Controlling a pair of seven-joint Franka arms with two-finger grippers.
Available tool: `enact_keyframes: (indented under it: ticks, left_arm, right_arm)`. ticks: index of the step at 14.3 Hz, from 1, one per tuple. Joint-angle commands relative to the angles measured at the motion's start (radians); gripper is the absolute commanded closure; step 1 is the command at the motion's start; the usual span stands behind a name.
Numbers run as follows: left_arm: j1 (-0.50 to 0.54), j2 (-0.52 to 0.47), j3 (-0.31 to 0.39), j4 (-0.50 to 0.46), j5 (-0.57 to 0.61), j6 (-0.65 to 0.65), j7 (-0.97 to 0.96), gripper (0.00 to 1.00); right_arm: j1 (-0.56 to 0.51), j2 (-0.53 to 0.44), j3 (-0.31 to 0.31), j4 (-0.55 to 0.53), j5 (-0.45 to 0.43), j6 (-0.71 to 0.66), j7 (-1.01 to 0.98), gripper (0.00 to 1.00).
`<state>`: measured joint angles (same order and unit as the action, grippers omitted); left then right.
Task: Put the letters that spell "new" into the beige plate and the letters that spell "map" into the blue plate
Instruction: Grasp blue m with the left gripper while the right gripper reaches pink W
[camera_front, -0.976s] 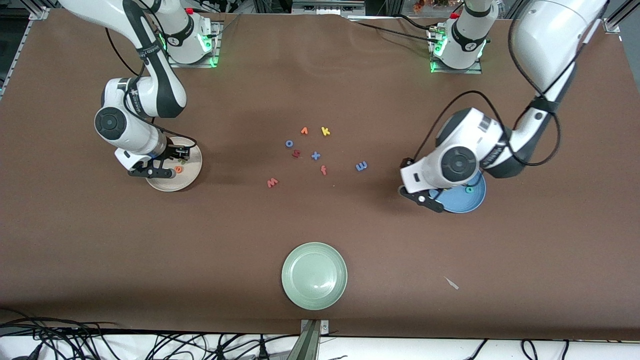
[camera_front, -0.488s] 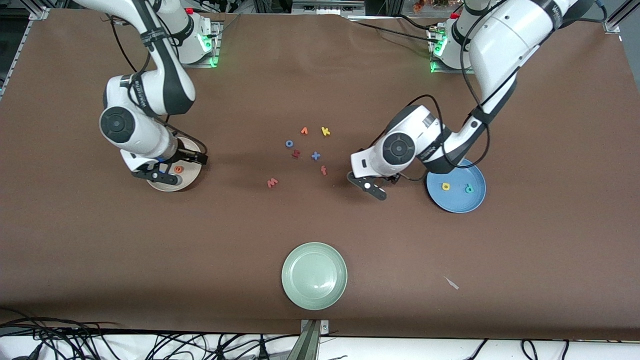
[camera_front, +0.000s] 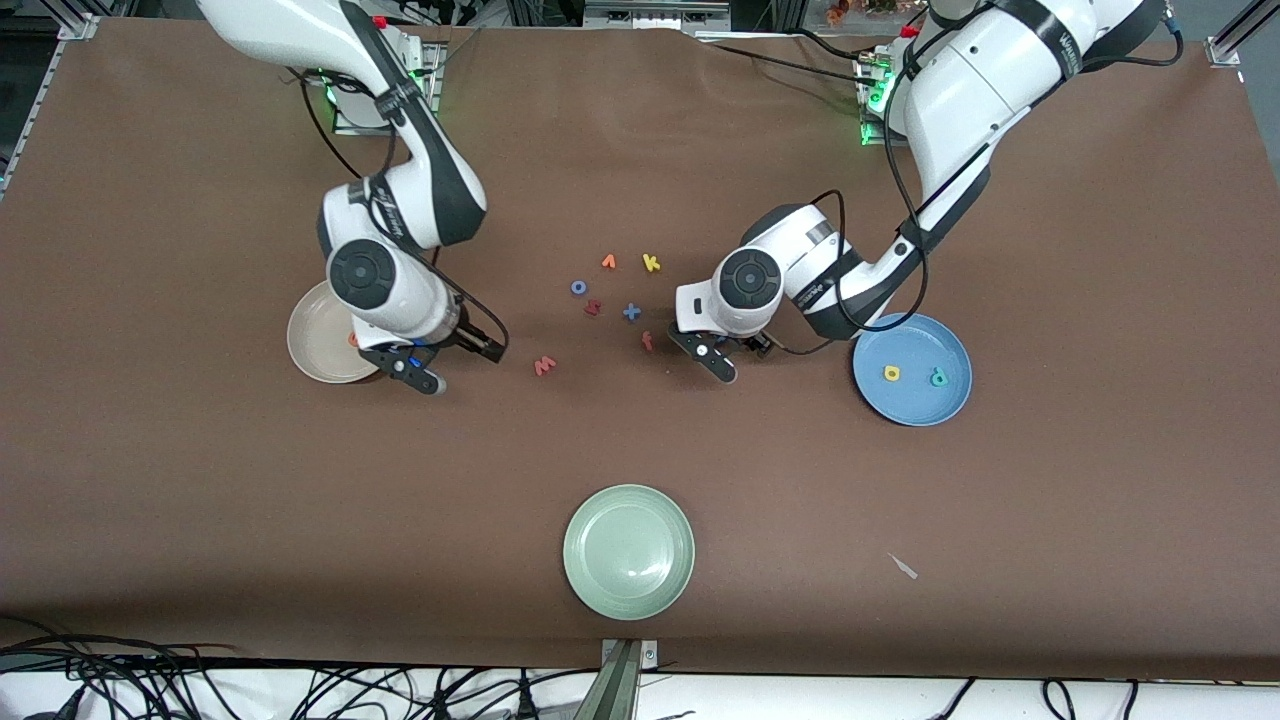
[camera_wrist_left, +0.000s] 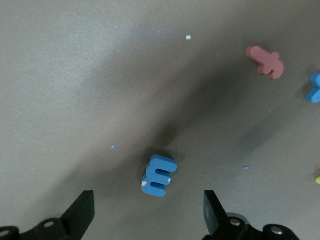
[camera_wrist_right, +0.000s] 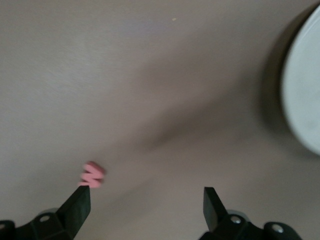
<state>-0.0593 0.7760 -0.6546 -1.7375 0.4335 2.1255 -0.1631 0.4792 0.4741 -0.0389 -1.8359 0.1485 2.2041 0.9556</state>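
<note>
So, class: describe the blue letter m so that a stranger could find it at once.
Start at the blue plate, then go toward the loose letters in the table's middle. The blue m lies flat under the left claw, whose fingers stand open around it. Its nearest neighbour there, the red f-like letter, is not blue.

left tool (camera_wrist_left: 147, 215) open, right tool (camera_wrist_right: 147, 210) open, left lowered, right raised
</note>
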Motion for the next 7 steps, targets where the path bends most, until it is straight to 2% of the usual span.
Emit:
enact_keyframes:
  ticks: [1, 4, 6, 7]
  left_arm:
    - [-0.008, 0.023, 0.006, -0.001, 0.034, 0.045, 0.019, 0.19]
    - [-0.011, 0.026, 0.006, 0.01, 0.062, 0.045, 0.028, 0.41]
    - [-0.011, 0.028, 0.007, 0.006, 0.077, 0.044, 0.028, 0.7]
    - [-0.011, 0.026, 0.007, 0.004, 0.079, 0.04, 0.028, 0.78]
  right_arm:
    - [0.03, 0.095, 0.001, 0.133, 0.026, -0.01, 0.133, 0.0]
    - [0.048, 0.141, 0.002, 0.152, 0.017, 0.055, 0.236, 0.0]
    - [0.07, 0.172, 0.001, 0.152, 0.025, 0.12, 0.261, 0.0]
    - [0.078, 0.185, 0.001, 0.15, 0.019, 0.149, 0.291, 0.0]
